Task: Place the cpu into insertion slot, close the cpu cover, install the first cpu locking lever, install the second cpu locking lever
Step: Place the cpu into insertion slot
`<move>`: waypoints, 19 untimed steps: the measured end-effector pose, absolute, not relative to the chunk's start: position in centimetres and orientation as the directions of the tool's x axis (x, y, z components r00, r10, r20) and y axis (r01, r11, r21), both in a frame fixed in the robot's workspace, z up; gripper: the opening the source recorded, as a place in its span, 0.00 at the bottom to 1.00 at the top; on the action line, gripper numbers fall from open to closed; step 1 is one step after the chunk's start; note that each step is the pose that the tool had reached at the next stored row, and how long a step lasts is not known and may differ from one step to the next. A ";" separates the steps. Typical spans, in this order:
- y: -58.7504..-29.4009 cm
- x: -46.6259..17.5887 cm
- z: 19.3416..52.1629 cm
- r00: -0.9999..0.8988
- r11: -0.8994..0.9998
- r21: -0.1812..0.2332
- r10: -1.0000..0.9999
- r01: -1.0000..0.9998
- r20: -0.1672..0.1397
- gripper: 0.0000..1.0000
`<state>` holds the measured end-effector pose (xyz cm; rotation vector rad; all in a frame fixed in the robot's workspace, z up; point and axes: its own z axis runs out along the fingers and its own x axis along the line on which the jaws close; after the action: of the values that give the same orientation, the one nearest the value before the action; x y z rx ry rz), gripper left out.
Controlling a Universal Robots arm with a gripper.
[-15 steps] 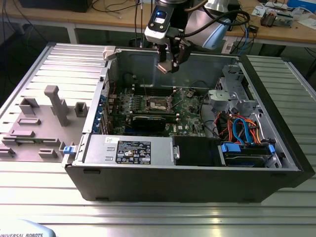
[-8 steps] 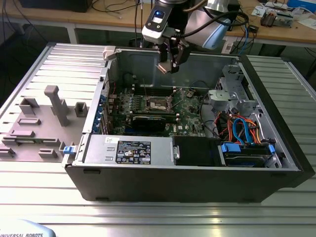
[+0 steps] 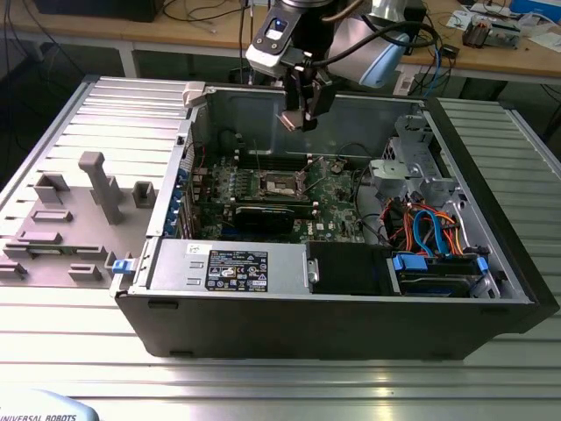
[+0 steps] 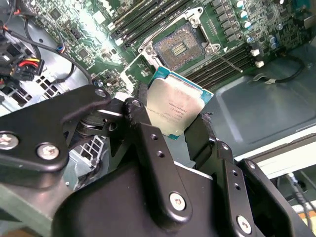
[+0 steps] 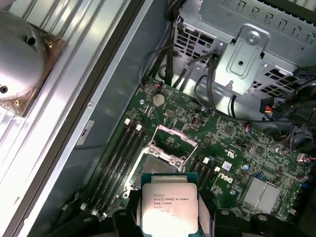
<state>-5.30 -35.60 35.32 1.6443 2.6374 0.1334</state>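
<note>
My gripper [image 3: 301, 112] hangs above the open computer case, shut on the cpu [image 3: 291, 121], a flat square chip with a silvery top. In both wrist views the cpu [image 4: 174, 104] [image 5: 169, 205] sits clamped between the black fingers [image 4: 148, 133]. The insertion slot [image 3: 282, 184] [image 4: 178, 47] [image 5: 157, 165] lies below on the green board, bare and dark. The cpu cover [image 5: 174, 139] stands swung up at the slot's far side. A thin locking lever [image 4: 228, 60] sticks out from a corner of the slot.
A black card [image 3: 263, 215] lies just in front of the slot in the exterior view. Memory slots [image 5: 118, 153] flank it. A metal drive cage [image 3: 410, 162] and coloured cables [image 3: 429, 230] fill the exterior view's right. Grey fixture blocks [image 3: 98, 186] stand outside the case.
</note>
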 end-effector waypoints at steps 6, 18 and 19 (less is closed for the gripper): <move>-35.6 -5.3 35.3 -0.368 0.365 0.089 0.930 0.927 0.019 0.54; -35.6 -5.3 35.2 -0.242 0.240 0.089 0.970 0.967 0.019 0.54; -35.6 -5.3 35.2 -0.235 0.233 0.089 0.972 0.968 0.019 0.54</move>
<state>-5.30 -35.60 35.24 1.9171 2.4348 0.1267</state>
